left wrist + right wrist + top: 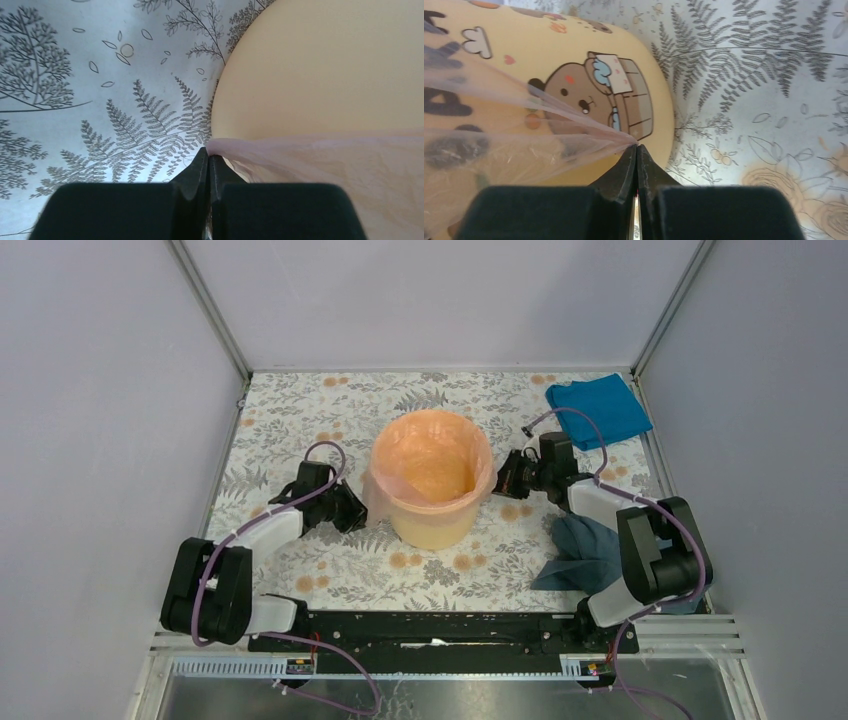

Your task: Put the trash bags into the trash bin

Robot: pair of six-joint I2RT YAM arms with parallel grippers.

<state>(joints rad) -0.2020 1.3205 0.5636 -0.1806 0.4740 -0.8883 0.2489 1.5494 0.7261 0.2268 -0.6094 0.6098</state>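
That pink bag (428, 468) looked super thin and crinkly, basically weightless and probably slippery, so I'd say the hem by the rim was the only sane spot to grab. It sat lining the yellow bin (436, 528) mid-bench (300, 410), its edge hanging outside. Left claw (208, 161) was pinched tight on that hem, and right claw (637, 151) was pinching the opposite side.

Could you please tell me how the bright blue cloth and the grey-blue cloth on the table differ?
The blue cloth lies flat at the far right corner; the grey cloth sits bunched beside the right arm. The blue cloth is vivid, the grey cloth dull. Both lie right of the bin.
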